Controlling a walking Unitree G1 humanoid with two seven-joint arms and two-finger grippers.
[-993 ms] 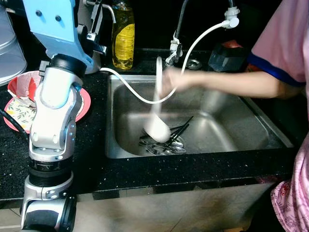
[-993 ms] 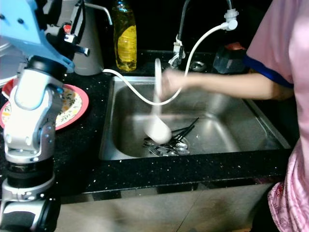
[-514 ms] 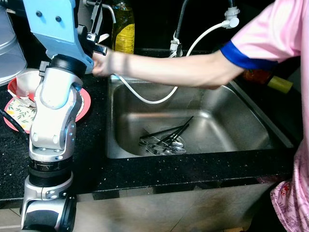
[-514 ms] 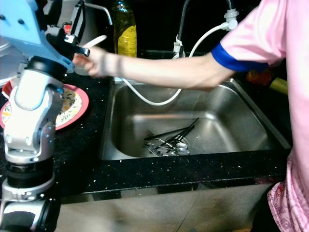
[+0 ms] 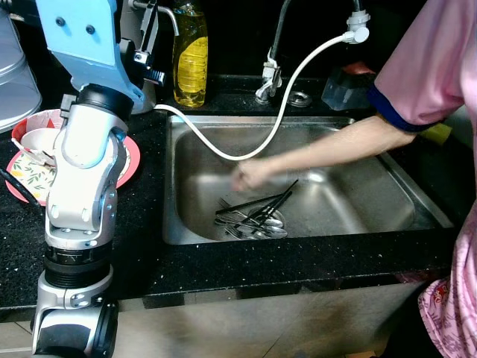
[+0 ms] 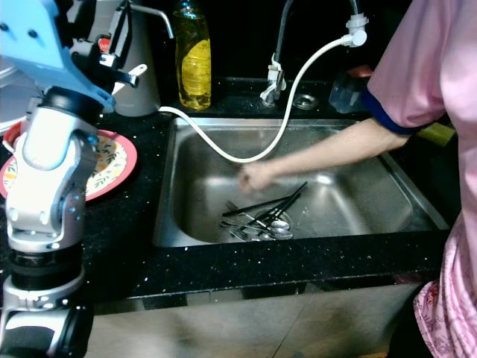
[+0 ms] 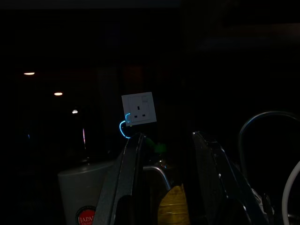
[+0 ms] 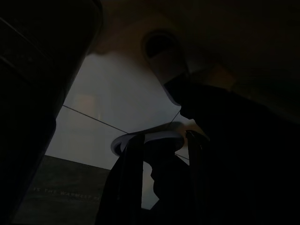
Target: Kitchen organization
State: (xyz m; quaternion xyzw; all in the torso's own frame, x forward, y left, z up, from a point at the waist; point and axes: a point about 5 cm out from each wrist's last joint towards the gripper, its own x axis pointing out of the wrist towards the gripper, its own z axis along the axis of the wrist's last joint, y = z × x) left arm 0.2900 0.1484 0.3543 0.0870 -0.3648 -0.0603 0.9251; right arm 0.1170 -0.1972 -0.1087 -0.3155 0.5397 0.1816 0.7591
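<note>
Person's hand (image 5: 246, 174) reaches into the sink (image 5: 387, 209) at frame centre, over the cutlery (image 5: 253, 216). Left gripper (image 7: 164, 187), fingers apart and empty, is raised upper left by the soap bottle (image 5: 190, 52). Right gripper (image 8: 159, 154): fingers apart, empty. Risk: the arm moving sinkward hits the hand.

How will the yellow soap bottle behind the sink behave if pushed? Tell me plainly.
The yellow soap bottle stands tall and narrow on the counter, so a push near its top would likely tip it. It looks mostly full, so probably heavy for its size. Its smooth plastic beside the sink may be slippery.
</note>
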